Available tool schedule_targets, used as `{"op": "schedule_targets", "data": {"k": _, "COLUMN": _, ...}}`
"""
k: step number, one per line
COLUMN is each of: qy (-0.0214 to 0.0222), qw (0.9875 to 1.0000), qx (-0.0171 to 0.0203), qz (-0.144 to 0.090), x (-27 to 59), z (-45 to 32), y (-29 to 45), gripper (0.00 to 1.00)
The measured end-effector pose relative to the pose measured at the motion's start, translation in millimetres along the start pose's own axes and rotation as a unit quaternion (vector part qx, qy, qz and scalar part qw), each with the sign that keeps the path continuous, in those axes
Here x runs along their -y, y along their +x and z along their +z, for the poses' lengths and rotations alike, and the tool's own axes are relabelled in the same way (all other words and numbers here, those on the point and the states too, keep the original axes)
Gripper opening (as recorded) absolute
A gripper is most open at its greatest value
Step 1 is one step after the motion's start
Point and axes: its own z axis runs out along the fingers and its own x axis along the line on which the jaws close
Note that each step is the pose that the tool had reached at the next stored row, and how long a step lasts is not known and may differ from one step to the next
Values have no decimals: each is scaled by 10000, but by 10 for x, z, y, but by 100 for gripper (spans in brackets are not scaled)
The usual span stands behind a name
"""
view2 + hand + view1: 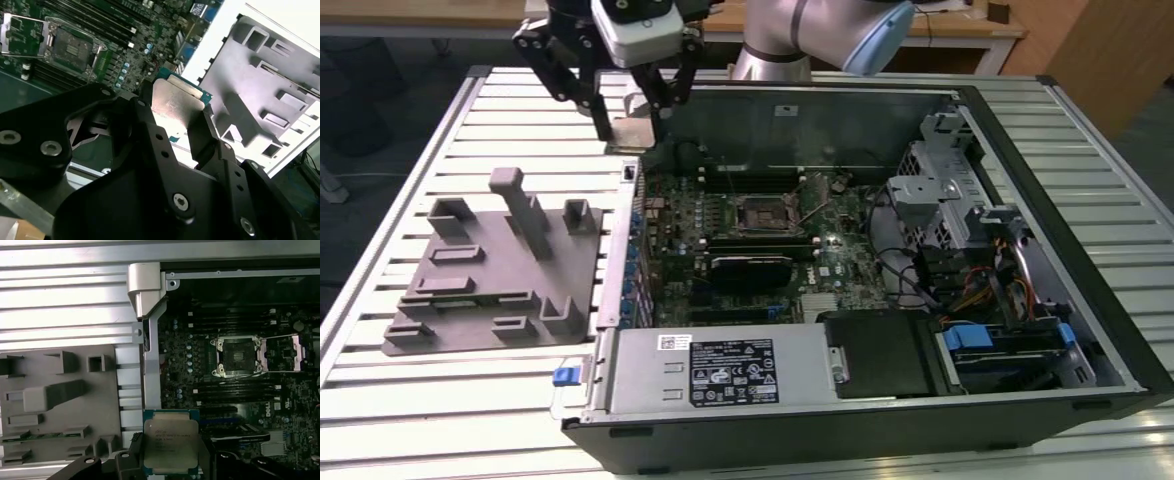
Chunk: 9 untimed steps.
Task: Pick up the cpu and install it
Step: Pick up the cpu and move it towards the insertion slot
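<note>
The 2 fingers [150,140] of the black gripper [630,112] pinch the small, flat, square silver cpu [170,446] by its sides. It hangs in the air by the edge of the open black metal computer case [881,430].

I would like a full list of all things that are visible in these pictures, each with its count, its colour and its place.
cpu: one, pale silver top, held off the table, over the case's edge.
socket: one, black frame, cover open, on the motherboard.
motherboard: one, dark green, inside the case.
power supply: one, silver, in a corner of the case.
computer case: one, black, open, lying on the table.
fixture block: one, grey, on the table, at the exterior view's left of the case.
table: one, pale slatted metal.
arm: one, silver.
gripper: one, black, shut on the cpu.
</note>
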Motion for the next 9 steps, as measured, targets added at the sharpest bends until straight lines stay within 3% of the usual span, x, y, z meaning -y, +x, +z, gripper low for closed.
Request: {"op": "schedule_targets", "data": {"k": 9, "qy": 0, "qw": 10000, "qx": 0, "qz": 1, "x": -19, "z": 15, "y": -245, "gripper": 53}}
